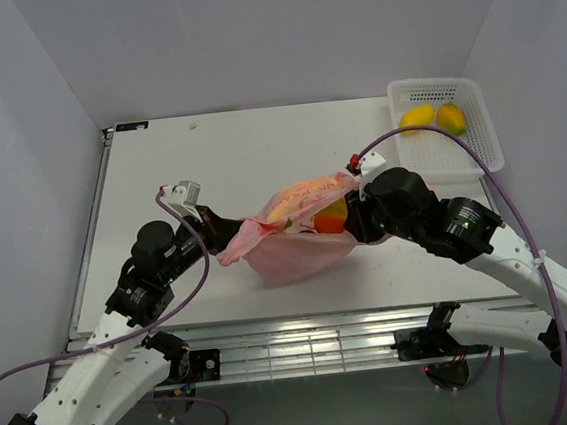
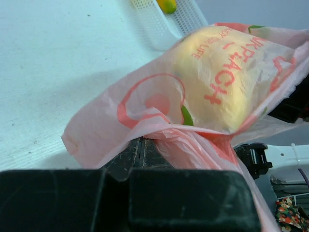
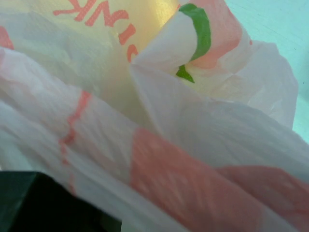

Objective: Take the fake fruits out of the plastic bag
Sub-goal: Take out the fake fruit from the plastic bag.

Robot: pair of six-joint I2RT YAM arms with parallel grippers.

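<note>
The pink plastic bag point(image 1: 290, 254) hangs bulging above the middle of the table. My left gripper point(image 1: 228, 236) is shut on its bunched left end; in the left wrist view the black fingers point(image 2: 139, 146) meet with pink film pinched between them. A pale yellow fruit point(image 2: 217, 82) shows through the printed film of the plastic bag point(image 2: 120, 121). My right gripper point(image 1: 352, 218) is at the bag's right opening, right beside an orange point(image 1: 330, 221). In the right wrist view, bag film point(image 3: 193, 145) covers most of the view, with a dark gripper finger showing at the bottom left. The other fake fruits are hidden.
A white perforated basket point(image 1: 482, 145) stands at the back right, holding a yellow mango point(image 1: 417, 116) and an orange-and-green mango point(image 1: 451, 118). The basket point(image 2: 154, 24) also shows behind the bag in the left wrist view. Grey walls enclose the table on three sides.
</note>
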